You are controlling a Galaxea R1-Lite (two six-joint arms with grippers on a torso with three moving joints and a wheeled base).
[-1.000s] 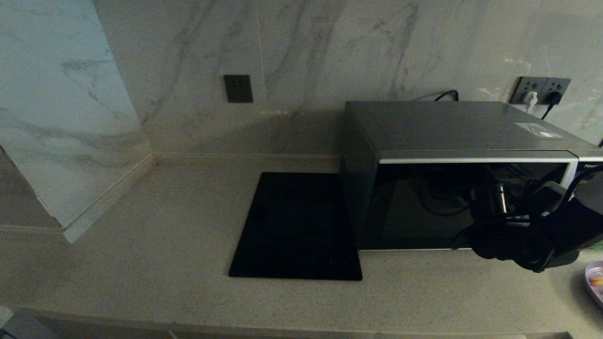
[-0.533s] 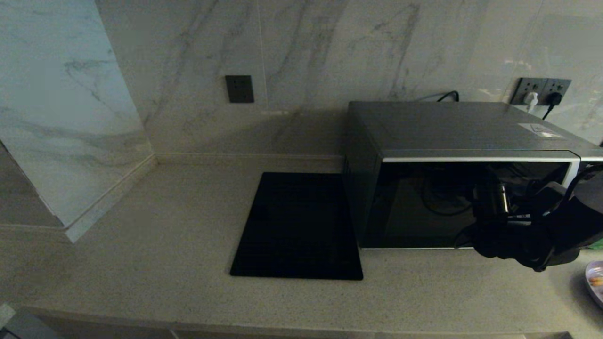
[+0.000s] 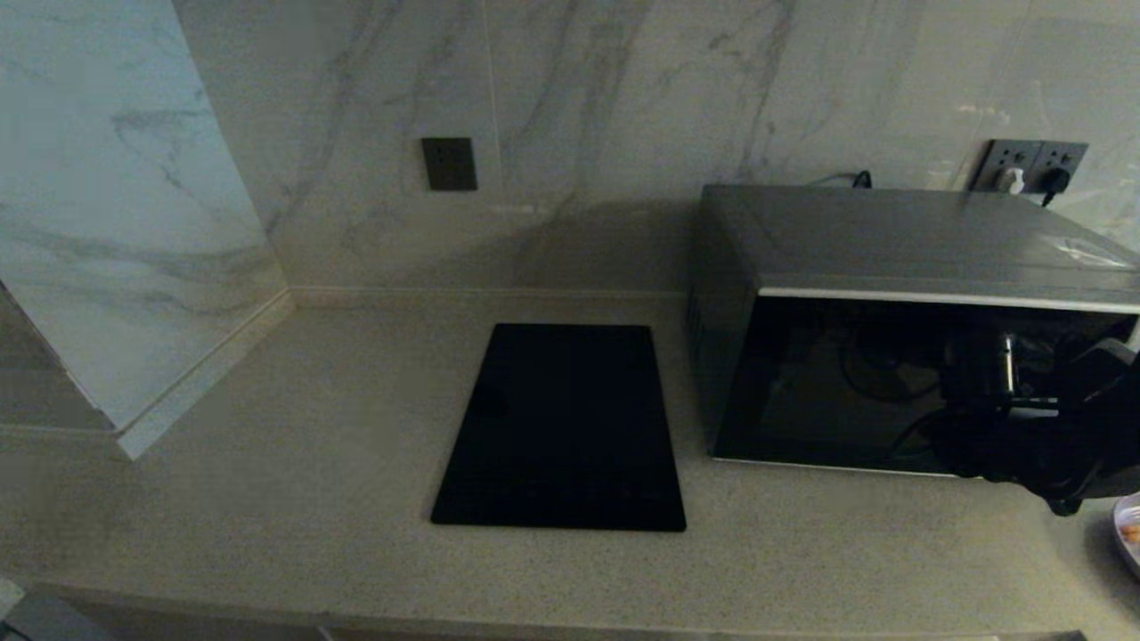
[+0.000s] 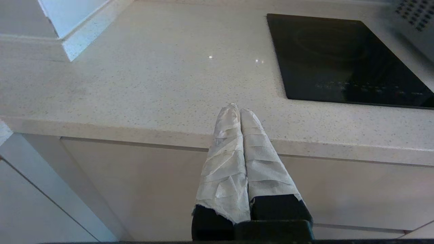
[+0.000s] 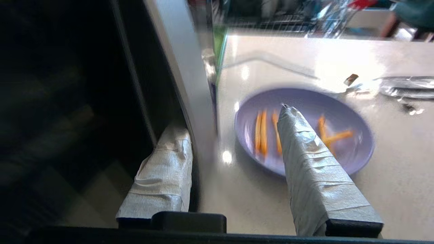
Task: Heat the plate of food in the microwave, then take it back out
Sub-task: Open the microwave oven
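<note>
The silver-grey microwave (image 3: 891,240) stands at the right on the counter, its black glass door (image 3: 828,392) facing me. My right arm (image 3: 1042,445) is low in front of the door's right end. My right gripper (image 5: 230,118) is open and straddles the door's silver edge (image 5: 179,67): one finger (image 5: 162,169) lies on the dark side against it, the other (image 5: 315,162) hangs over the plate of food (image 5: 349,152). The lilac plate holds orange sticks (image 5: 261,132) and rests on the counter right of the microwave, just showing at the edge (image 3: 1129,530). My left gripper (image 4: 237,110) is shut and empty.
A flat black slab (image 3: 561,427) lies left of the microwave. The left gripper is parked before the counter's front edge (image 4: 135,132). Marble walls close the back and left. Plugs sit in a socket (image 3: 1033,165) behind the microwave. Foil scraps (image 5: 403,88) lie beyond the plate.
The microwave has slid to the right on the counter and turned a little, and my right arm has moved right with it. The slab stays put. Less of the plate shows.
</note>
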